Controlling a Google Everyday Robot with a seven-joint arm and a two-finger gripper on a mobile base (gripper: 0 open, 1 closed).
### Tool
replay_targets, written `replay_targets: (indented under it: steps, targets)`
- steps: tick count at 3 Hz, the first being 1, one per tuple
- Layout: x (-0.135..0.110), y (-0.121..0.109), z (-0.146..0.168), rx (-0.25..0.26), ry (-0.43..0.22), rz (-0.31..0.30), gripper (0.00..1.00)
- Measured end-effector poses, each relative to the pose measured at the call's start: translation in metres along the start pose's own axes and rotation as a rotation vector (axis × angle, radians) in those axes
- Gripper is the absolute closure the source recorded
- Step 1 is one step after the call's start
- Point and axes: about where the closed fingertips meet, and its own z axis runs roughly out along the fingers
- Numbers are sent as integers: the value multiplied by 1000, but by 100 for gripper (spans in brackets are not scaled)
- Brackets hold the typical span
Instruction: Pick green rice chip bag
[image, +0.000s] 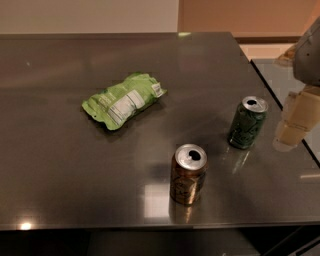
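The green rice chip bag (124, 100) lies flat on the dark steel table (65, 165), left of centre, its white label panel facing up. It is crumpled and lime green. My gripper (295, 122) hangs at the right edge of the camera view, above the table's right side, well to the right of the bag and apart from it. Nothing is in it.
A dark green soda can (247, 123) stands upright just left of the gripper. A brown-gold can (188, 174) stands upright near the table's front edge. A second surface (287, 80) adjoins the table at the right.
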Motion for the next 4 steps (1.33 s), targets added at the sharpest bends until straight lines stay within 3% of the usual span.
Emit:
replay_targets:
  steps: [2,4]
  targets:
    - [-8,-7,-2,18,-15,-16,0]
    - [-67,-44,11,43,-93,-141,0]
